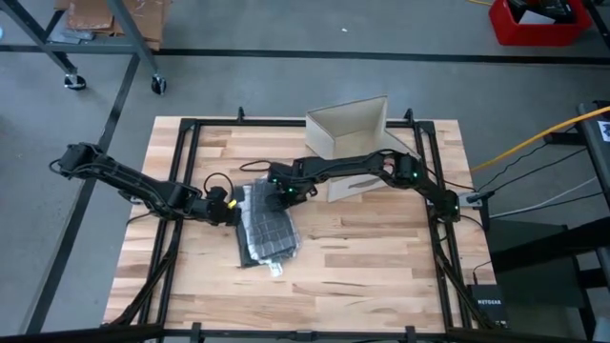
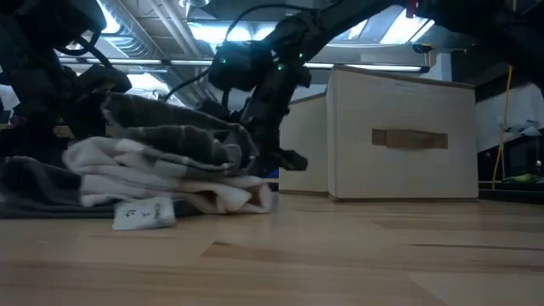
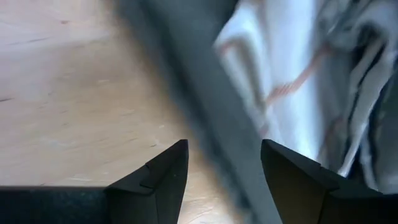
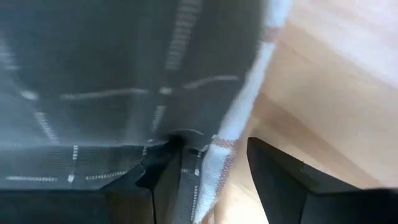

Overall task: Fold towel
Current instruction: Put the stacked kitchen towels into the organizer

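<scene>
Both tools, left tool (image 1: 232,211) and right tool (image 1: 277,187), are standing spread at the folded towel's (image 1: 267,233) edges; next, pinching an edge.

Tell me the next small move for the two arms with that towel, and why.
Probably close the jaws of both grippers on the towel's edge. The left gripper and right gripper each stand open with a dark hem of the towel between the jaws, at the bundle's far end on the table, so neither grips it yet.

towel (image 4: 124,81) — blurred, cut off by edges | white tag (image 2: 143,214) — print unreadable
</scene>
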